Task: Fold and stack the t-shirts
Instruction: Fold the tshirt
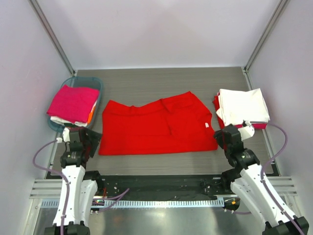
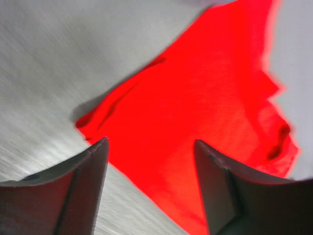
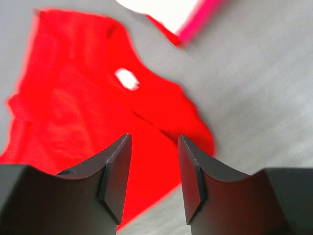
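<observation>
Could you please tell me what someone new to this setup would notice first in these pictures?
The bright red t-shirt spread across the middle of the table draws the eye first, with the left pincer and the right pincer both open over its near corners. Next come the magenta shirt heaped in the teal basket at the left, and the folded white shirt topping a stack at the right.

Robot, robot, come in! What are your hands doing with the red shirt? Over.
Left gripper open, right gripper open, both empty. Red t-shirt flat on table, not held. Nothing lying on it. Over.
</observation>
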You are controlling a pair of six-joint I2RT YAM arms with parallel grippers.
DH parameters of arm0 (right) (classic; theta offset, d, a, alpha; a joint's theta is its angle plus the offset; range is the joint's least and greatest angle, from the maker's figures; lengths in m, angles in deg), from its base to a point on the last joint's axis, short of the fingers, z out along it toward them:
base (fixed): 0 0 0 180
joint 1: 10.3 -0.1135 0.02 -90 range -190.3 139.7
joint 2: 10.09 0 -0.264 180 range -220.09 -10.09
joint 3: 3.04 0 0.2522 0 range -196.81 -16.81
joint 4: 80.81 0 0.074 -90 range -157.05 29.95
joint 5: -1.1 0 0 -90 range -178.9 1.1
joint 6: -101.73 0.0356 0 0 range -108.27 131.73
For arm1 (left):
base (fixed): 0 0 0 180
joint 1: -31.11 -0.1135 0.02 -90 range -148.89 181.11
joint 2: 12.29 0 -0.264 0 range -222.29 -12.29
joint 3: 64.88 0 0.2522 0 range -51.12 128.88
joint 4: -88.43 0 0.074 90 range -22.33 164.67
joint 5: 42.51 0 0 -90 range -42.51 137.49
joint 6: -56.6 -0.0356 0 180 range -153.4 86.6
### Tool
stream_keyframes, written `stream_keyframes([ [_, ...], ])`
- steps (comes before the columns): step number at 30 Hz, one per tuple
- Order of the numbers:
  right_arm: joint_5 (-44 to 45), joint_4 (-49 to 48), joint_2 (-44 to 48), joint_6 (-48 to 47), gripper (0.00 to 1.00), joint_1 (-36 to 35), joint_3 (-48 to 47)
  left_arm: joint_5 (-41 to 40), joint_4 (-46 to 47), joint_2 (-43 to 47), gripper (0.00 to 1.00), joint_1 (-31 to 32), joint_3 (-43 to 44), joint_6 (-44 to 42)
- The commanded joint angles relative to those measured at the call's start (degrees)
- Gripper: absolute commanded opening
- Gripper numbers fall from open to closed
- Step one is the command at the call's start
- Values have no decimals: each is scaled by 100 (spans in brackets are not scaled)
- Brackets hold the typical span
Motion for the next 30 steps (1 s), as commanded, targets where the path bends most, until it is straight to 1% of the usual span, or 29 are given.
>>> stream_keyframes([
  [1,276,-524,-449,-813,49,21,-809,-387,-319,236,76,17,864,-423],
  [2,215,-812,-642,-1041,49,21,-1019,-475,-319,184,81,17,1240,-573],
  [3,40,-945,-1026,-1156,49,21,-1143,-554,-319,105,82,17,1417,-714],
  [4,-40,-1077,-1291,-1218,49,21,-1266,-529,-198,8,85,17,1584,-1055],
  [5,-119,-1287,-1537,-1262,49,30,-1519,-494,-127,-288,86,17,1865,-1189],
  [6,-242,-1359,-2079,-1271,49,30,-1652,-415,13,-448,87,17,1981,-1277],
  [7,-365,-1464,-2346,-1306,48,21,-1784,-284,189,-667,87,9,2043,-1382],
  [8,-479,-1665,-2618,-1376,47,38,-2090,-117,356,-1078,87,9,2148,-1592],
  [9,-558,-1702,-2943,-1412,47,39,-2276,7,531,-1361,86,9,2201,-1612],
  [10,-690,-1763,-3486,-1464,47,47,-2461,312,620,-1607,84,9,2271,-1629],
  [11,-761,-1877,-3796,-1517,46,65,-2819,376,725,-1845,81,17,2359,-1682],
  [12,-796,-1904,-4060,-1613,43,100,-3040,525,900,-2343,80,17,2394,-1665],
  [13,-884,-1939,-4628,-1693,42,117,-3234,605,998,-2539,78,17,2412,-1647],
  [14,-954,-1983,-4912,-1763,39,152,-3653,640,1086,-2759,77,17,2430,-1630],
  [16,-1025,-1975,-5466,-1938,31,223,-4069,649,1376,-3234,77,70,2430,-1533],
  [17,-1103,-1879,-5965,-1974,24,267,-4488,641,1481,-3358,76,96,2456,-1507],
  [18,-1104,-1817,-6257,-1983,12,293,-4701,597,1630,-3472,76,175,2491,-1428],
  [19,-1113,-1773,-6486,-2010,7,354,-4869,527,1701,-3717,75,219,2535,-1410],
  [20,-1183,-1764,-6915,-2027,2,381,-5166,448,1763,-3823,75,289,2640,-1401],
  [22,-1253,-1755,-7278,-2027,1,443,-5423,202,1877,-4191,75,456,2798,-1366],
  [23,-1349,-1746,-7645,-2045,1,460,-5668,132,1886,-4342,75,492,2973,-1340],
  [28,-1631,-1746,-8561,-2045,1,513,-6276,26,1983,-5036,76,615,3326,-1093],
  [29,-1640,-1755,-8676,-2001,1,557,-6416,-9,2018,-5203,76,789,3405,-1058],
  [30,-1623,-1746,-8877,-1975,1,575,-6478,-79,2045,-5291,76,826,3432,-1032],
])
